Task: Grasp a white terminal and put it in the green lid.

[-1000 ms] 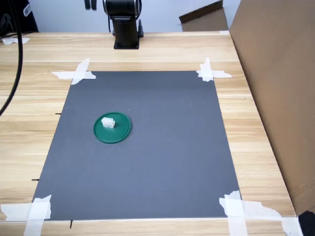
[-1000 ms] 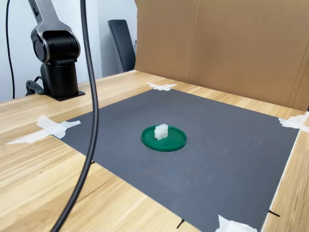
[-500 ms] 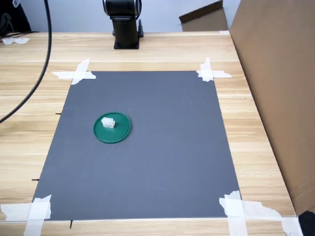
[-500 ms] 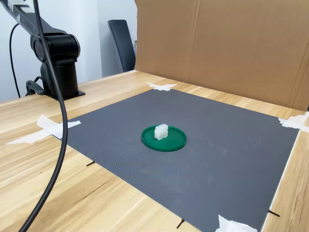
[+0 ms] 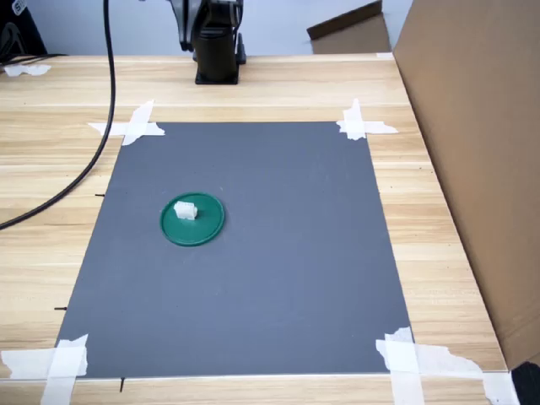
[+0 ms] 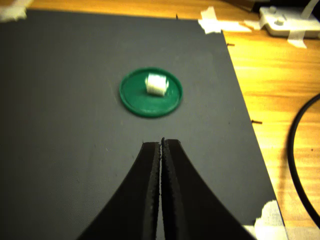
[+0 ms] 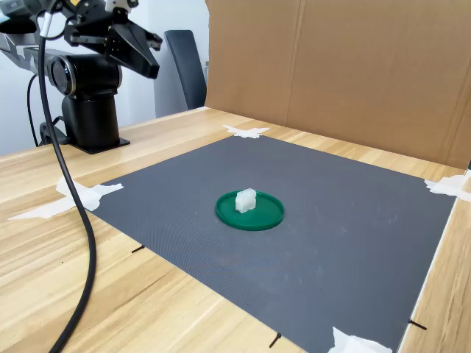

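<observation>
1. While the white terminal (image 5: 185, 209) sits inside the green lid (image 5: 205, 226), off-centre toward the first exterior view's left, nothing touches either of them.
2. Seen in the second exterior view, the terminal (image 7: 245, 200) stands upright on the lid (image 7: 261, 215), a little to the second exterior view's left of the disc's middle.
3. The lid lies flat on a dark grey mat (image 5: 278, 278), which is fixed to the wooden table (image 5: 422, 211) with white tape strips (image 5: 135, 125) at its corners.
4. The gripper (image 7: 149, 55) hangs high above the table near the arm's black base (image 7: 90, 118), well apart from the lid, in the second exterior view's upper left.
5. In the wrist view the gripper's (image 6: 161, 146) 2 black fingers (image 6: 145, 190) are pressed together with only a thin seam between them, and they hold nothing.
6. That same view shows the lid (image 6: 142, 102) and the terminal (image 6: 155, 84) beyond the fingertips, with bare mat between.
7. A black cable (image 5: 99, 126) curves across the table on the first exterior view's left.
8. A brown cardboard wall (image 7: 346, 73) stands along the far edge of the table in the second exterior view.
</observation>
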